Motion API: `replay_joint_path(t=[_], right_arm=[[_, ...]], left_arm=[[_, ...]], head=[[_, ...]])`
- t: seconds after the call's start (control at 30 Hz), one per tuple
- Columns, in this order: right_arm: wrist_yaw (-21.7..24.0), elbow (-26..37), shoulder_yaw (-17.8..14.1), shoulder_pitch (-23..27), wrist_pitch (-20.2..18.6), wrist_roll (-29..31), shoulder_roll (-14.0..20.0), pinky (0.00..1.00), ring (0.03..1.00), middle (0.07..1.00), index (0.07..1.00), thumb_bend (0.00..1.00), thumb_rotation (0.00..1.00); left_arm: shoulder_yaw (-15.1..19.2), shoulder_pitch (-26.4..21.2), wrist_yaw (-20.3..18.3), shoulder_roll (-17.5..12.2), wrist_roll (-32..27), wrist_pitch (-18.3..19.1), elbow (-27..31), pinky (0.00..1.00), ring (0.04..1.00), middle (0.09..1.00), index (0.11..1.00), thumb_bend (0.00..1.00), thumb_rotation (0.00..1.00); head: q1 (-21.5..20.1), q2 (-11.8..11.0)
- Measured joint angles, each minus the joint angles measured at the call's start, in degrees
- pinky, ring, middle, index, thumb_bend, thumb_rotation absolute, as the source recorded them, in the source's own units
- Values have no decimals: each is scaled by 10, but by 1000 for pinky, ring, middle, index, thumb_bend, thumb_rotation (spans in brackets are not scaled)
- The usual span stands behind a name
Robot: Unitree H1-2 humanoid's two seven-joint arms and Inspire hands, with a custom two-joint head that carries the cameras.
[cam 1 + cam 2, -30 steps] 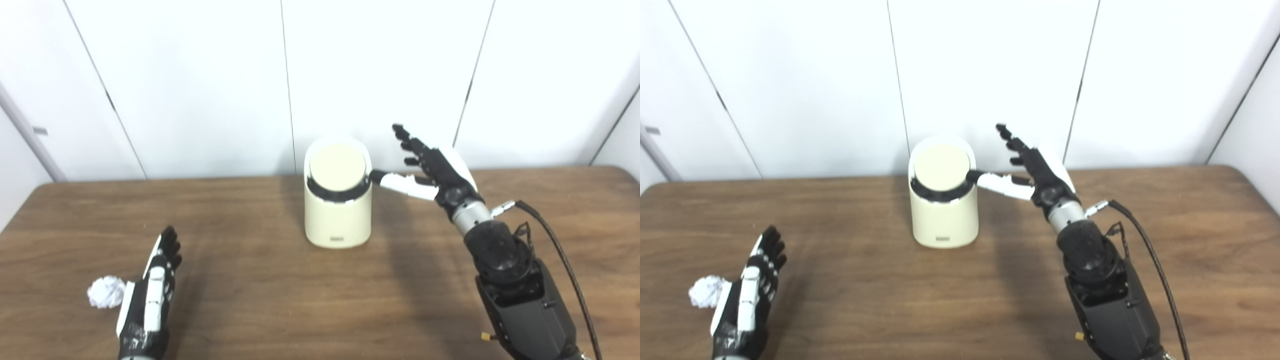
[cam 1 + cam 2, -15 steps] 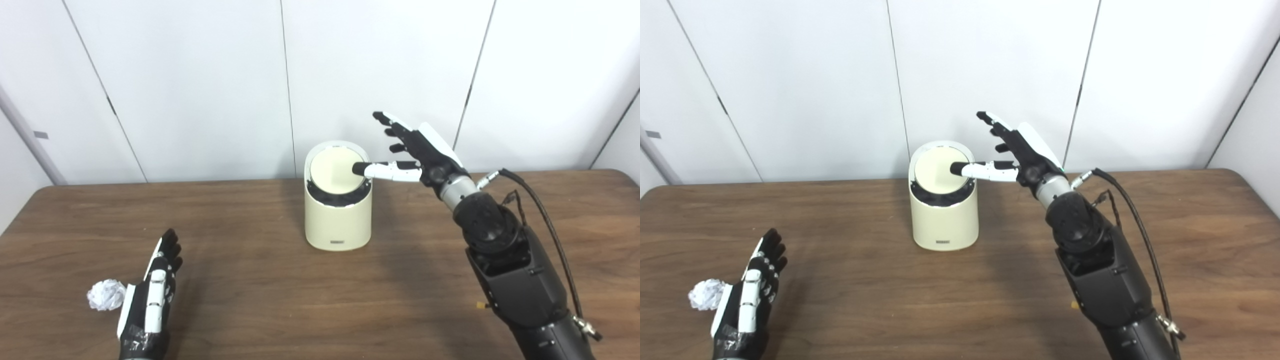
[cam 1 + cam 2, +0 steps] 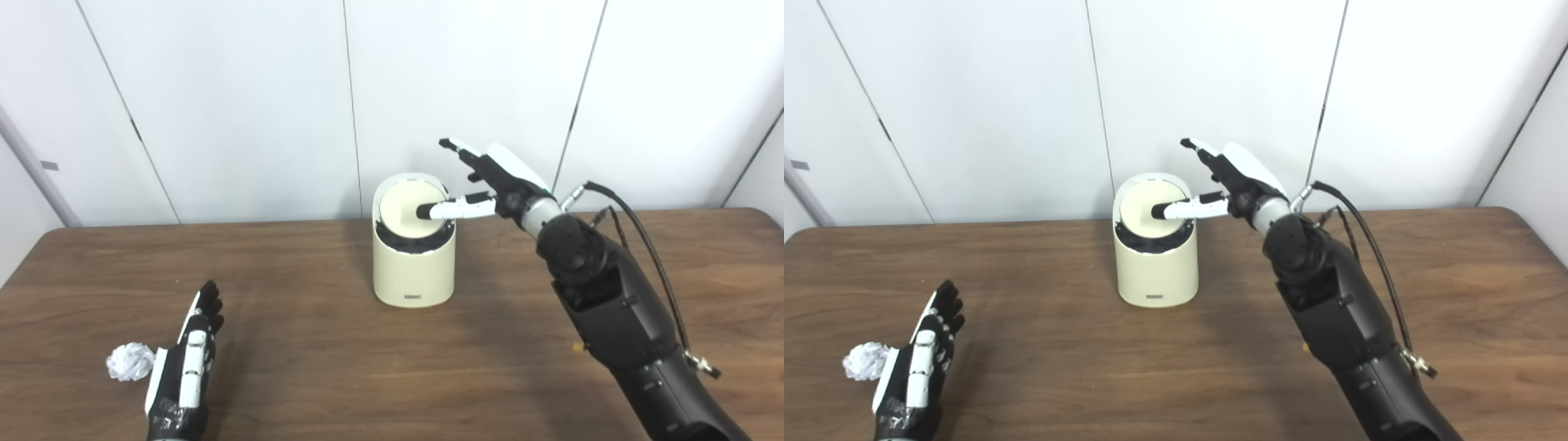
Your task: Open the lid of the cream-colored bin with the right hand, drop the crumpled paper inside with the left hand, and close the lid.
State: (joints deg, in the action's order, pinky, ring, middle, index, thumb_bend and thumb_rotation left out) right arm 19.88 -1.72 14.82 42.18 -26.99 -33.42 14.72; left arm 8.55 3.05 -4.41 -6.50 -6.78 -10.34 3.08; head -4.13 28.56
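A: In the left eye view, where is the right robot hand (image 3: 490, 184)?
B: At about 2 o'clock from the cream-colored bin (image 3: 414, 260), fingers spread and holding nothing. Its thumb has slid from the bin's side a second ago to over the lid (image 3: 409, 208), near the centre. The lid looks tilted, with a dark gap along its front edge.
A: So the opening is under way?
B: I judge so; a press there should tip it further.
A: And the right eye view?
B: The left robot hand (image 3: 915, 367) is held open and upright above the surface (image 3: 1059, 367), unmoved, at 8 o'clock from the bin. The crumpled paper (image 3: 863, 361) sits just beside it at 9 o'clock, not yet grasped.
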Motion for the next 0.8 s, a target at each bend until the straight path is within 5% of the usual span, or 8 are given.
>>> replay_joint_path(t=[0.8], right_arm=[[25, -70, 53, 43, 1, -64, -7, 938, 981, 976, 971, 853, 481]], left_arm=[[0, 0, 0, 1, 2, -1, 0, 1000, 1000, 1000, 1000, 370, 975]], head=[[-2, 6]])
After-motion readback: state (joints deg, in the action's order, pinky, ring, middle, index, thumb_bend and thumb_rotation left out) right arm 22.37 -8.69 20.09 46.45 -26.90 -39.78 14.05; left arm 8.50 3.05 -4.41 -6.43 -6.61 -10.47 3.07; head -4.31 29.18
